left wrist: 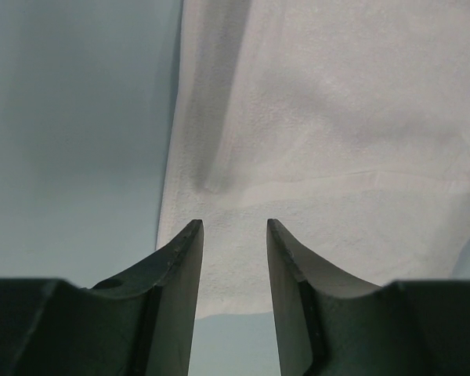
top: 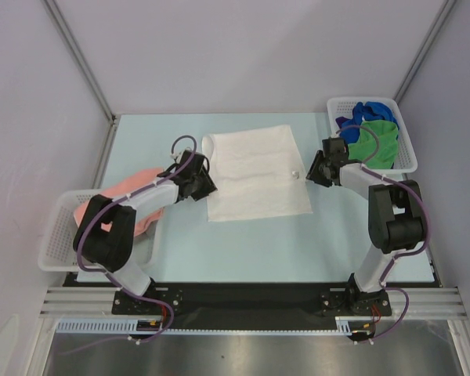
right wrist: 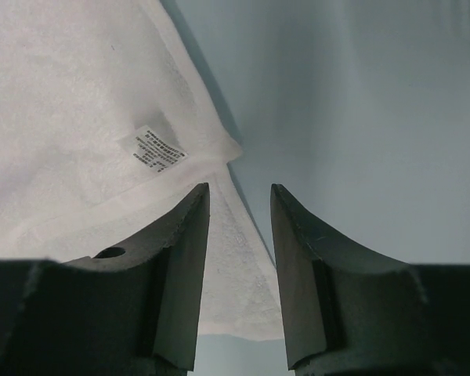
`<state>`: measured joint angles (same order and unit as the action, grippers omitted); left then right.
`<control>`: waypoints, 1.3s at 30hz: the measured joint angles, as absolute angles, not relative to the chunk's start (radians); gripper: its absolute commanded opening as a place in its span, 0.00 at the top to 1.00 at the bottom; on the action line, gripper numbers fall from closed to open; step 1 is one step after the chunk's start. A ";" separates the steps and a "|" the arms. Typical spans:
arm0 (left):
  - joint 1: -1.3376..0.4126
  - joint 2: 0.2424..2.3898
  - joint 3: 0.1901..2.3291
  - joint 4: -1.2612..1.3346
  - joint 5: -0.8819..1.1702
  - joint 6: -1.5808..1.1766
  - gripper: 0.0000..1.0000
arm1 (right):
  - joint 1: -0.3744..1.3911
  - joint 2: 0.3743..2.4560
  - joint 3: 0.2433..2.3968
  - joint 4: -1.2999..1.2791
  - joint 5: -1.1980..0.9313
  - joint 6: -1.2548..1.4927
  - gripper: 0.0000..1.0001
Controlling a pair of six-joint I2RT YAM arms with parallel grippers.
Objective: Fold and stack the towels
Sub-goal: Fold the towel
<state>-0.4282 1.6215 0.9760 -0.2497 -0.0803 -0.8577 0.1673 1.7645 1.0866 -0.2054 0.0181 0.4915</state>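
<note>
Centrally, white towel (top: 254, 172) spread out on the pale blue tabletop (top: 258, 243), left hand (left wrist: 233, 227) at its left edge, jaws apart, right hand (right wrist: 239, 192) over its tagged corner, jaws apart

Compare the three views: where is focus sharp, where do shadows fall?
Top external: even soft light, sharp throughout, the white towel bright. Left wrist: fingers dark; a grey shadow along the towel's crease. Right wrist: tag crisp, towel edge shadowing the table.

The right gripper (right wrist: 239, 194) hangs, jaws parted, over the edge of the white towel (right wrist: 78, 94). A small printed tag (right wrist: 158, 149) lies near its corner on the pale table (right wrist: 360, 102).
</note>
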 measured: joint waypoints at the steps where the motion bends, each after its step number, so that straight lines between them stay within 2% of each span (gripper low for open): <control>1: -0.428 1.625 0.974 -0.250 -0.083 -0.865 0.59 | 0.167 1.766 1.087 -0.205 0.020 0.492 0.59; 9: -0.430 1.700 0.974 -0.249 -0.084 -0.875 0.67 | 0.167 1.781 1.087 -0.204 0.020 0.488 0.59; 39: -0.431 1.799 1.098 -0.302 -0.156 -0.846 0.67 | 0.168 1.798 1.089 -0.178 0.019 0.469 0.50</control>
